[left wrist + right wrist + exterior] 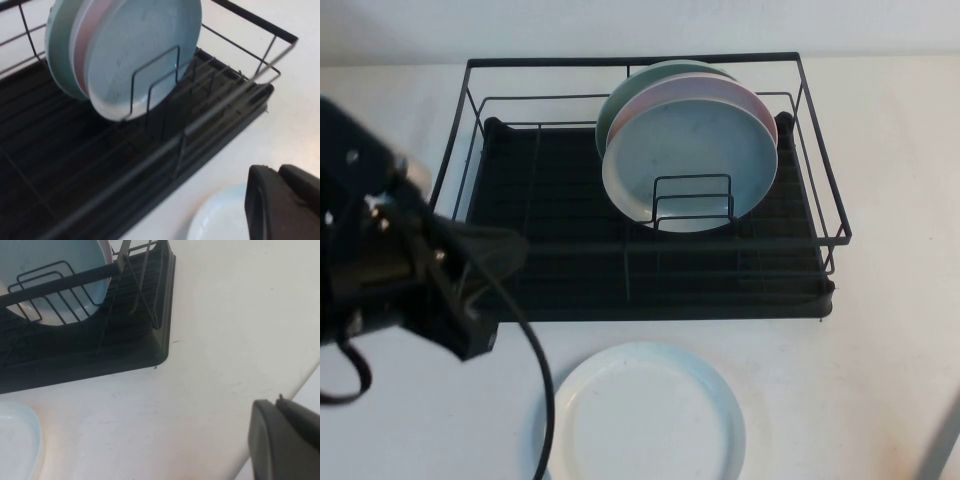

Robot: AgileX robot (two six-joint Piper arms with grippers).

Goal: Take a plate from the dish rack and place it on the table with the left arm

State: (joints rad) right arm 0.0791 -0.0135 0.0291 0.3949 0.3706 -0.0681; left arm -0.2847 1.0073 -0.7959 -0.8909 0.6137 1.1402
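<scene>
The white plate (647, 415) lies flat on the table (880, 350) just in front of the dish rack (650, 285). It also shows in the left wrist view (220, 220) and the right wrist view (17, 440). My left gripper (505, 250) hangs over the rack's front left corner, left of the plate and apart from it. In the left wrist view the left gripper (274, 172) has its fingers pressed together and holds nothing. My right gripper (280, 405) is shut and empty above the table's right edge.
A light blue plate (695, 165) stands upright in the rack against a small wire divider (692, 200), with a pink plate (760, 105) and a green plate (615, 105) behind it. A sliver of the table's edge (942, 448) shows at the lower right.
</scene>
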